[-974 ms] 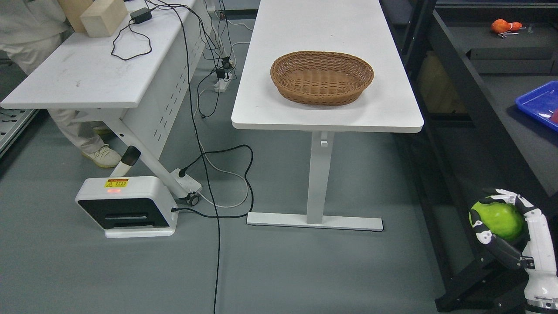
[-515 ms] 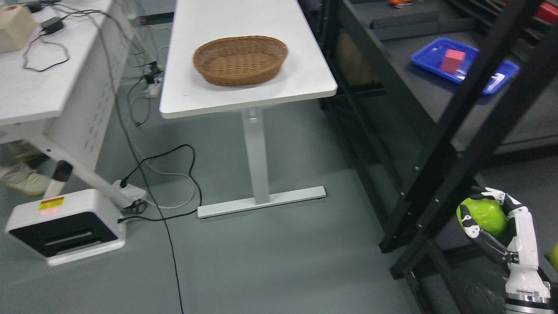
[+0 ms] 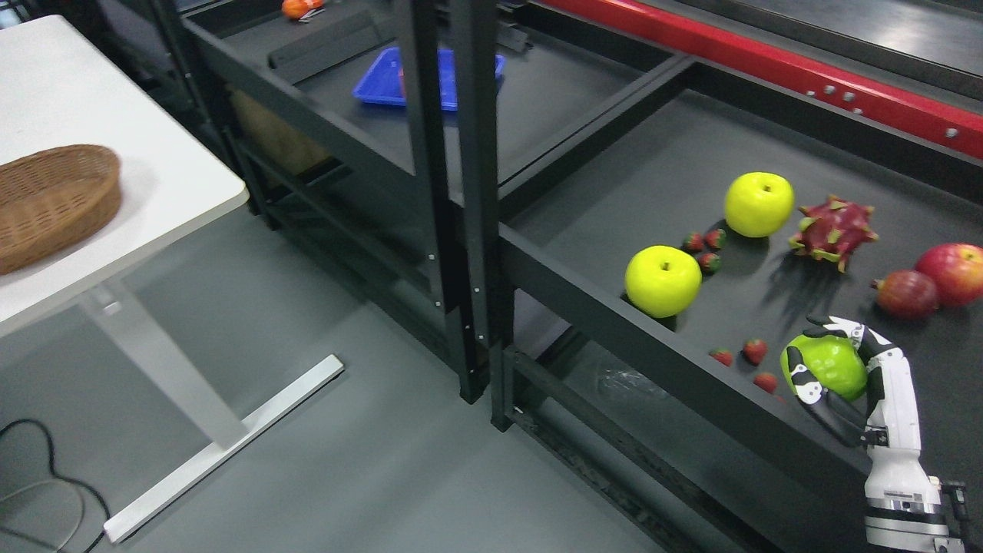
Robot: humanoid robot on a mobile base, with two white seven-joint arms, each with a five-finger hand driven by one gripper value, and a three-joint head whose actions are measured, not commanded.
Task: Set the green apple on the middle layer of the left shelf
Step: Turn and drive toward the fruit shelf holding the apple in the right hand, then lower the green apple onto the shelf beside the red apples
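Fingers of your right hand (image 3: 833, 372) are wrapped around the green apple (image 3: 828, 366), which sits in the palm with the thumb curled under its near-left side and the other fingertips hooked over its top. You can see the white forearm rising from the lower right corner, with the hand held over the dark shelf (image 3: 653, 177) surface, close to its front rail. Whether the apple touches the shelf or hangs just above it, you cannot tell.

Just to the left of the hand lie three small strawberries (image 3: 755, 350), scattered near the front rail. Further left and a little beyond, a yellow-green apple (image 3: 663, 281) rests against the rail, with three more small berries behind it. Straight beyond the hand you have a second yellow apple (image 3: 759, 203) and, beside it to the right, a dragon fruit (image 3: 833, 231). Off to the hand's right and beyond, a dark red fruit (image 3: 906, 293) sits touching a red apple (image 3: 954, 273) at the picture's edge.

Well away to the left, past the black uprights, a blue tray (image 3: 384, 81) lies on the neighbouring shelf bay, and a wicker basket (image 3: 50, 203) stands on the white table (image 3: 177, 184). Your left hand does not show.
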